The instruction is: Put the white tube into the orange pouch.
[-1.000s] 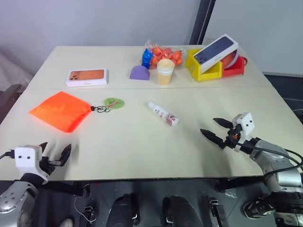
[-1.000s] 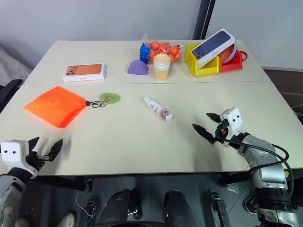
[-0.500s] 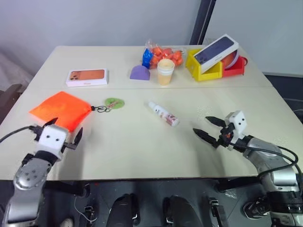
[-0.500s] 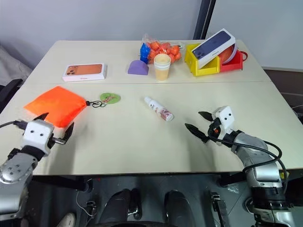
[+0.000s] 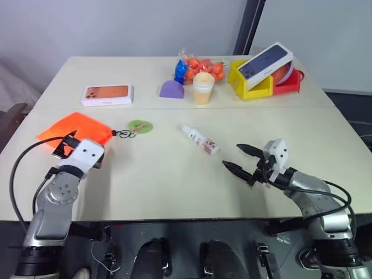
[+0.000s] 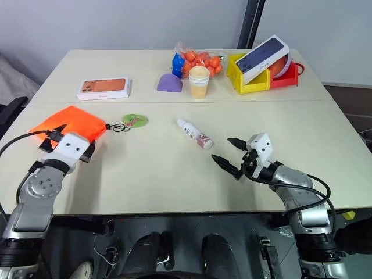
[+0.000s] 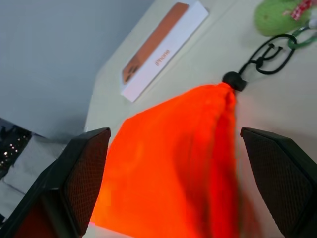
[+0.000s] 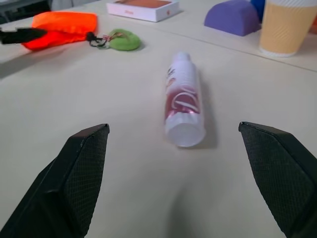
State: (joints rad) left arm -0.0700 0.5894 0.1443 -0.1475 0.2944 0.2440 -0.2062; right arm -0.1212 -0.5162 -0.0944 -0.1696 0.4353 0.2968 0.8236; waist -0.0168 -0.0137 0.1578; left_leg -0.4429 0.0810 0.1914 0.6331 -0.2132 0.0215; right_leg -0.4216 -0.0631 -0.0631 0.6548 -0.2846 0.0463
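The white tube (image 5: 201,140) lies on its side on the table (image 5: 174,186), near the middle, untouched and in the same spot as a second ago. The orange pouch (image 5: 74,129) lies flat near the table's left edge, its black cord (image 5: 123,133) running to a round green tag (image 5: 138,126) beside it; pouch, cord and tag are likewise unmoved.

The left gripper (image 5: 80,152) has been brought up from the table's near left edge, where it was a second ago, and is now placed over the near end of the pouch. Its fingers are spread wide and nothing is held between them; in the left wrist view the pouch (image 7: 178,163) is seen between the two fingertips (image 7: 74,183). Whether the fingers touch the fabric cannot be told.

The right gripper (image 5: 239,161) has been moved leftward along the table since the earlier picture and is now set just to the right of the tube, pointed toward it. Its fingers are also held apart and empty. In the right wrist view the tube (image 8: 184,106) is framed between the fingers, one end facing the camera, clear of both fingers.

At the back of the table, a white phone box (image 5: 107,95), a purple block (image 5: 172,89), a pale cup (image 5: 203,88), a bag of orange things (image 5: 200,65) and a yellow bin (image 5: 250,81) are unchanged.
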